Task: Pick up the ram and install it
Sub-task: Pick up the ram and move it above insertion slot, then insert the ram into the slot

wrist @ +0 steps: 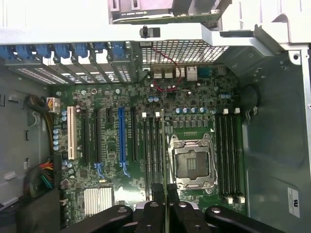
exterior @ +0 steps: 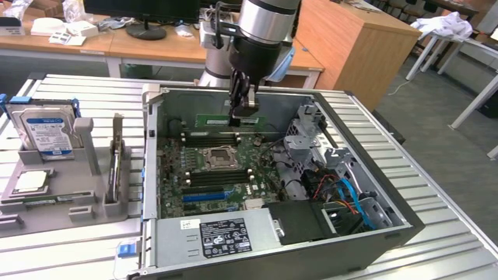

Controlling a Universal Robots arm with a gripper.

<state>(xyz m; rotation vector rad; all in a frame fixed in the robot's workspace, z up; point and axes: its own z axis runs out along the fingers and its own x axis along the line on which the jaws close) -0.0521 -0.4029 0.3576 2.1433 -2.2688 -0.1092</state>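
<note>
Exterior view: the robot arm (exterior: pixel 260 29) reaches down from above into an open computer case (exterior: pixel 151 146) that lies on a slatted metal table (exterior: pixel 78 87).
Gripper (exterior: pixel 246 112): the jaws are drawn close together and pinch the upper edge of the ram (exterior: pixel 214 121), near the middle of the stick's length.
Ram: the green stick is held level and on edge, lengthwise across the case. It is near the far wall, over the motherboard (exterior: pixel 233 192) and above the memory slots (exterior: pixel 214 139) behind the processor socket (exterior: pixel 221 156). Whether it touches a slot I cannot tell.
Wrist view: the gripper (wrist: pixel 165 191) shows as black fingers (wrist: pixel 156 194) set close side by side. Past them lies the motherboard (wrist: pixel 204 97), with the metal-framed socket (wrist: pixel 193 162) between two banks of dark slots (wrist: pixel 153 145).
Holder: a grey tray (exterior: pixel 86 198) sits just beside the case on the exterior view's left. A hard drive (exterior: pixel 48 131) stands upright in it, and a silver processor chip (exterior: pixel 31 182) lies flat nearer the camera.
</note>
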